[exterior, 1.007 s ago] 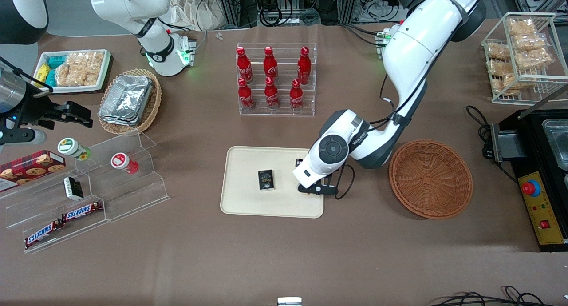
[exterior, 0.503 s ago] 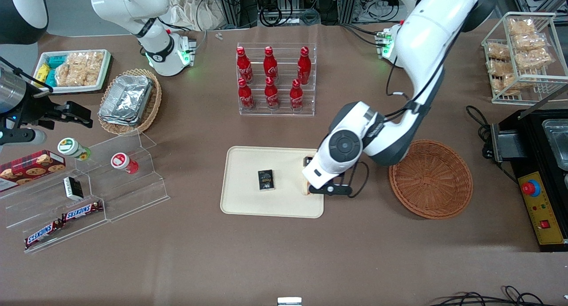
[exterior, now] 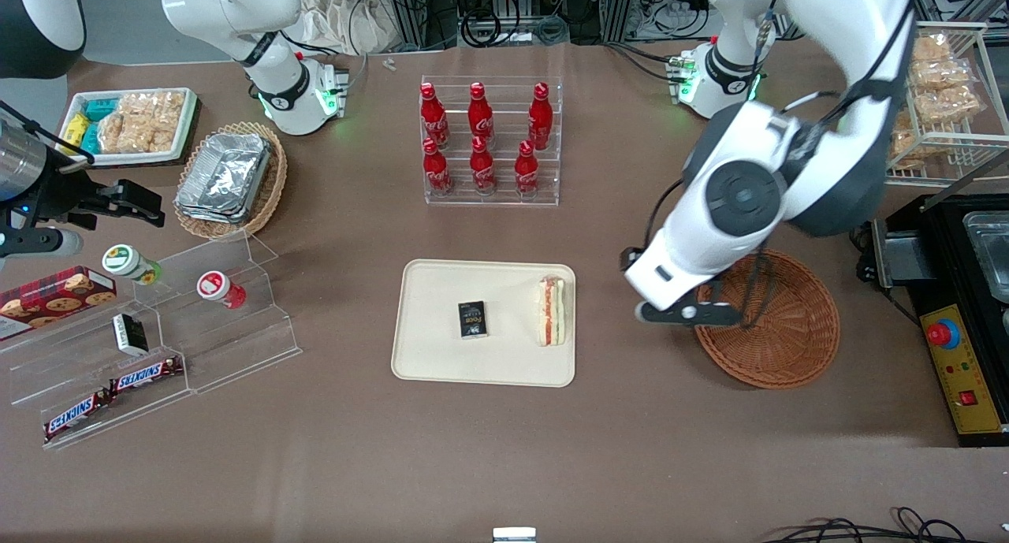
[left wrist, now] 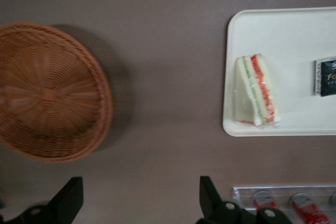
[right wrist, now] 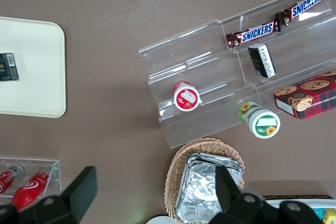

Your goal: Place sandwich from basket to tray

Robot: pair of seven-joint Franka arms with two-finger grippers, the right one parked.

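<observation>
A: Where is the sandwich (exterior: pixel 551 310) found?

B: It is seen on the tray (exterior: pixel 433 354), at the edge nearest the basket (exterior: pixel 776 346), beside a small black packet (exterior: pixel 472 319). Nothing is seen in the basket.

A: Gripper (exterior: pixel 687 313)?

B: It is raised over the table between tray and basket, overlapping the basket rim. The fingers (left wrist: pixel 68 203) are spread wide and nothing is held. The placing is judged done.

A: Orientation?

B: It is stood upright on one edge. The layered red and cream filling edge is turned upward; one bread face is aimed at the basket. The long axis is run parallel to the tray's short edge, probably because it was set just inside the rim.
</observation>
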